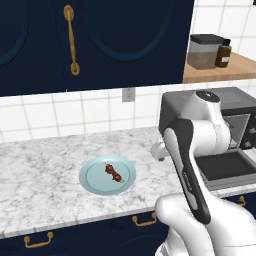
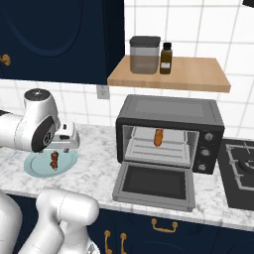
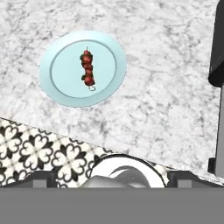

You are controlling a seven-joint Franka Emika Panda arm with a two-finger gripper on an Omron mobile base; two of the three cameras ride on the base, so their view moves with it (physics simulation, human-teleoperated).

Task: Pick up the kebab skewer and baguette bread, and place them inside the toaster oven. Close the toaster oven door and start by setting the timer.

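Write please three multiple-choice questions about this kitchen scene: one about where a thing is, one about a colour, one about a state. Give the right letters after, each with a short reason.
1. Where does the kebab skewer lie?
A. on the plate
B. on the oven rack
C. on the wooden shelf

2. What colour is the plate?
A. dark grey
B. pale blue
C. orange

3. How is the toaster oven door?
A. shut
B. taken off
C. dropped open

Answers:
1. A: the hand view shows the skewer lying in the middle of the plate on the marble counter.
2. B: the plate is pale blue in all three views.
3. C: in the right base view the door lies flat in front of the toaster oven, and the baguette bread is seen inside.
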